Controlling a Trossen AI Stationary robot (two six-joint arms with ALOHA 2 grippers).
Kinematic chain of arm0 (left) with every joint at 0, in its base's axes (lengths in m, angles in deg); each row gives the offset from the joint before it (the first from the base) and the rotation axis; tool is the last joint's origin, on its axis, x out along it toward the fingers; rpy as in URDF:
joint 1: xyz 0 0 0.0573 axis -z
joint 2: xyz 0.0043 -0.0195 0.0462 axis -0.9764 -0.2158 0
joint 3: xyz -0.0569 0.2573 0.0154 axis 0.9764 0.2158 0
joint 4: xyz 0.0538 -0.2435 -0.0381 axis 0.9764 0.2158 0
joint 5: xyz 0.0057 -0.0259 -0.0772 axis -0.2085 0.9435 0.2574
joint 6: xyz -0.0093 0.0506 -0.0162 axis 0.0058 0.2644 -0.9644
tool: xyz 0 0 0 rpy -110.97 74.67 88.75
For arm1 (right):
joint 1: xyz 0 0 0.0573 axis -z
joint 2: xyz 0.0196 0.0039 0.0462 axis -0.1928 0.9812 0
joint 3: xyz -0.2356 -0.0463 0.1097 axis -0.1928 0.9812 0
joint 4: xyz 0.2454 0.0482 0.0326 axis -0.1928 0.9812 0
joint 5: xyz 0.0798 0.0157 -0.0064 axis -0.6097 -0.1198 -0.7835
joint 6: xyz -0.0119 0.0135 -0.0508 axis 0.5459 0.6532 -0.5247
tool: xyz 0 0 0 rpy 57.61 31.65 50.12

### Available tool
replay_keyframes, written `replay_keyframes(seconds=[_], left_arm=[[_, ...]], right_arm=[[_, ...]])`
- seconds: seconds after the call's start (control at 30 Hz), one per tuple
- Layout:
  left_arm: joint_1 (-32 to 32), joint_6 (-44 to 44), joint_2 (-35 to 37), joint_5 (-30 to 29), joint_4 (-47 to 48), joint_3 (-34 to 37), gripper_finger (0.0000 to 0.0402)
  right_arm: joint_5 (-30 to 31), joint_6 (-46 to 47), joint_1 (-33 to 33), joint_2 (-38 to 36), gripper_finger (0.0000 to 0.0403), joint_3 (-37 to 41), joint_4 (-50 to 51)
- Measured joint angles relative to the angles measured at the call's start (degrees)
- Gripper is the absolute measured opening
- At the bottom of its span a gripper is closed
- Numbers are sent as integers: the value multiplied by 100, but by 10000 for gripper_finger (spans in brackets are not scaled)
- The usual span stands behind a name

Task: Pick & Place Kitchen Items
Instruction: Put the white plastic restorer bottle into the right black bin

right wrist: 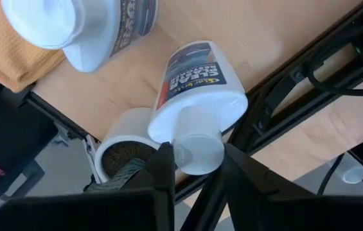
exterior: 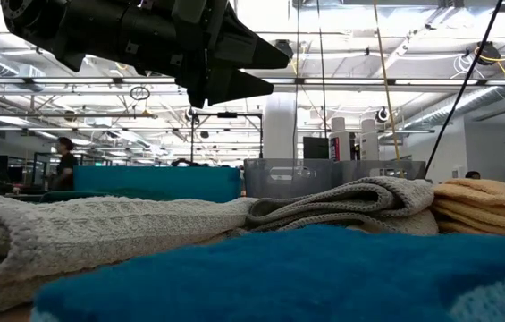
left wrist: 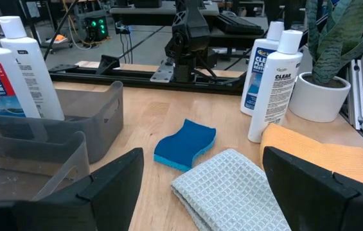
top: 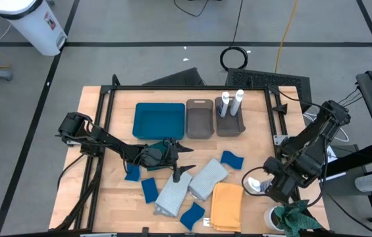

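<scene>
My right gripper [right wrist: 198, 157] is at the table's right edge [top: 265, 184], part open above one of two white blue-labelled bottles [right wrist: 194, 83]; the second bottle [right wrist: 97, 25] stands beside it. My left gripper [top: 187, 160] hangs open and empty above mid-table, also in the low view [exterior: 261, 67]. Below and ahead of it lie two pale grey cloths [top: 207, 179] [top: 172, 197], a mustard cloth [top: 227, 205] and blue sponges [top: 232, 159] [top: 149, 189], all flat on the wood. Two more bottles [top: 232, 102] stand in the right-hand bin. My right gripper has the bottle's white cap [right wrist: 197, 138] below its two fingertips, and they do not touch it. The fingers come from above, pointing down. The bottle stands upright; its base is hidden by its own body.
A flat teal tray [top: 159, 120] and two grey-brown bins [top: 199, 118] [top: 220, 126] stand along the far side. A white pot with a green plant [top: 291, 220] sits by the near right corner, close to my right gripper. Black frame rails [top: 192, 87] border the table.
</scene>
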State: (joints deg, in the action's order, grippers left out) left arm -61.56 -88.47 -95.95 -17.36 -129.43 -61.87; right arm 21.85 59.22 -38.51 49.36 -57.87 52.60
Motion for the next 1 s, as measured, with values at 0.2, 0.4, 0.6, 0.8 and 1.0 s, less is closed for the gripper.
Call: replay_keyframes(seconds=[0.2, 0.4, 0.6, 0.8, 1.0], left_arm=[[-1, 0, 0, -2, -1, 0, 324], [-1, 0, 0, -1, 0, 0, 324], [-1, 0, 0, 0, -1, 0, 324], [1, 0, 0, 0, 0, 0, 324], [1, -2, 0, -2, 0, 0, 324]], right_arm=[[3, -280, 3, -30, 67, -3, 265], [324, -359, 55, -383, 67, -59, 586], [1209, -778, 207, -872, 67, -92, 530], [1762, -1074, 376, -1298, 67, -92, 552], [2556, -1650, 593, -1544, 67, -94, 538]])
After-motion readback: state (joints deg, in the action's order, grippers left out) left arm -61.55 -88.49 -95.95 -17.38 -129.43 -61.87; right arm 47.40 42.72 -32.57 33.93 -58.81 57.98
